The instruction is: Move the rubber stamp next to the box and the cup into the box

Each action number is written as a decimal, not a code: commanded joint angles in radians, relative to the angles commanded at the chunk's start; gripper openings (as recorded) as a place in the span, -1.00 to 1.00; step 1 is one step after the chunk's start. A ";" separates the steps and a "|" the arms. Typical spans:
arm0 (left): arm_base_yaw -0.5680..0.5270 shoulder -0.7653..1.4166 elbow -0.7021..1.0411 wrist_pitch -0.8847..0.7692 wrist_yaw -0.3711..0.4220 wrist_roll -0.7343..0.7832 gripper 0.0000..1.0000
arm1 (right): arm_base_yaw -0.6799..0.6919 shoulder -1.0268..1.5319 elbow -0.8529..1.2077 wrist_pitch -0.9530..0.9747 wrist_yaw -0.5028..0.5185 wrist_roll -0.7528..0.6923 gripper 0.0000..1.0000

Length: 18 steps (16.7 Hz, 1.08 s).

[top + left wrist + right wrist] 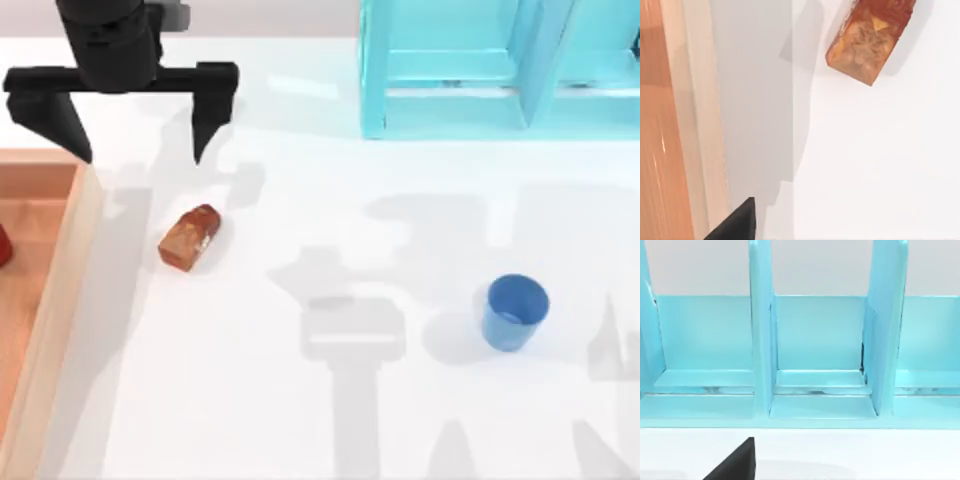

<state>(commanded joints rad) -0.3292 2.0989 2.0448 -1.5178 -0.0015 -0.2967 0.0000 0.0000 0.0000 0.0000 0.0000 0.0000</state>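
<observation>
Overhead, the left gripper [143,154] hangs with its fingers spread wide and empty, just past the box's [62,290] far corner. Close by, the rubber stamp [189,237] lies on the white table [330,420] just beside the box's rim, untouched. Well apart to the right, the cup [515,312] stands upright, with the turquoise shelf [480,70] beyond it.

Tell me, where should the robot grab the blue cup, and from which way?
The cup stands upright with its mouth open to the top, alone on the white table. Coming straight down from above looks best, with the jaws closing across its round wall near the rim. It tapers a little, so gripping high up probably helps.
</observation>
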 joint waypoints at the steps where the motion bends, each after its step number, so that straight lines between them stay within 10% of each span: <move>1: -0.023 0.020 0.022 0.000 -0.006 -0.023 1.00 | 0.000 0.000 0.000 0.000 0.000 0.000 1.00; 12: -0.642 0.405 0.446 0.045 -0.142 -0.632 1.00 | 0.000 0.000 0.000 0.000 0.000 0.000 1.00; 18: -0.702 0.441 0.491 0.060 -0.160 -0.692 1.00 | 0.000 0.000 0.000 0.000 0.000 0.000 1.00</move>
<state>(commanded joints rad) -1.0316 2.5395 2.5363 -1.4582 -0.1610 -0.9884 0.0000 0.0000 0.0000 0.0000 0.0000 0.0000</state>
